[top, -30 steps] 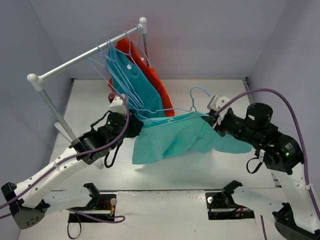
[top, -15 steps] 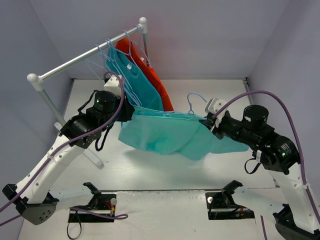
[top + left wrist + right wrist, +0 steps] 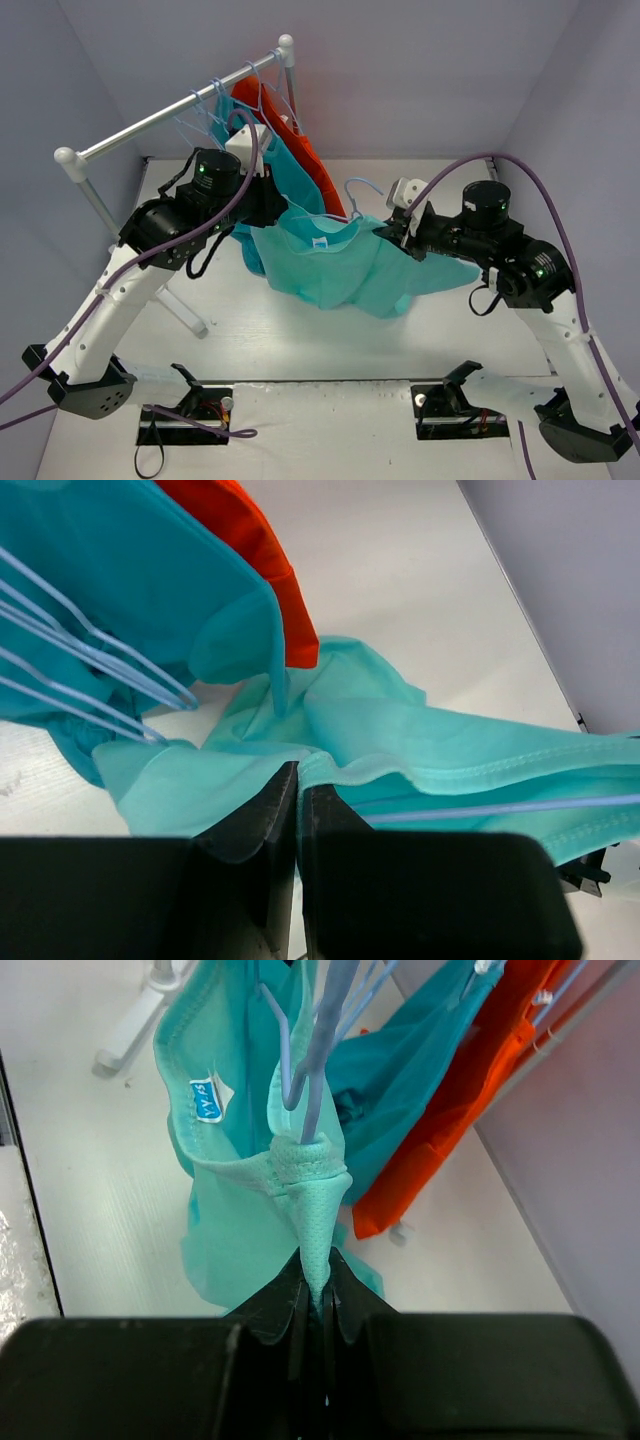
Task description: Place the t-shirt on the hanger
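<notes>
The mint t-shirt hangs in the air between both grippers, its white neck label facing up. The light-blue wire hanger sits inside its collar, hook sticking up. My left gripper is shut on the shirt's collar edge; the hanger wire runs beside it. My right gripper is shut on a pinch of the t-shirt just below the hanger's neck. The label also shows in the right wrist view.
A metal rail on white posts stands at the back left. A darker teal shirt and an orange-red garment hang from it, with several spare blue hangers. Grey walls close three sides.
The left arm has lifted its side of the shirt and the right has carried the hanger left toward the rail. The left gripper rose close to the hanging garments; the hanger hook moved left.
</notes>
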